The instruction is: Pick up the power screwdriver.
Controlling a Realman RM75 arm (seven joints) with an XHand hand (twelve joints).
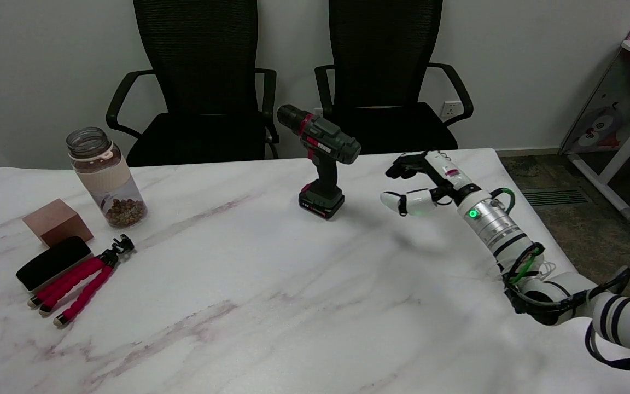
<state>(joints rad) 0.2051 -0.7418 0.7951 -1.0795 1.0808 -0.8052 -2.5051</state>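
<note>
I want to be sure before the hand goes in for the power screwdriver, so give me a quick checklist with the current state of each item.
1. power screwdriver stands upright on its battery base on the table: ok.
2. right hand holds nothing, fingers apart: ok.
3. Hand is apart from the tool, to its right, not touching: ok.
4. Bare table between hand and handle, nothing in the way: ok.
5. jar, tripod and wooden block lie far off at the left: ok.
6. Hand height matches the handle: cannot tell from this one view.
</note>
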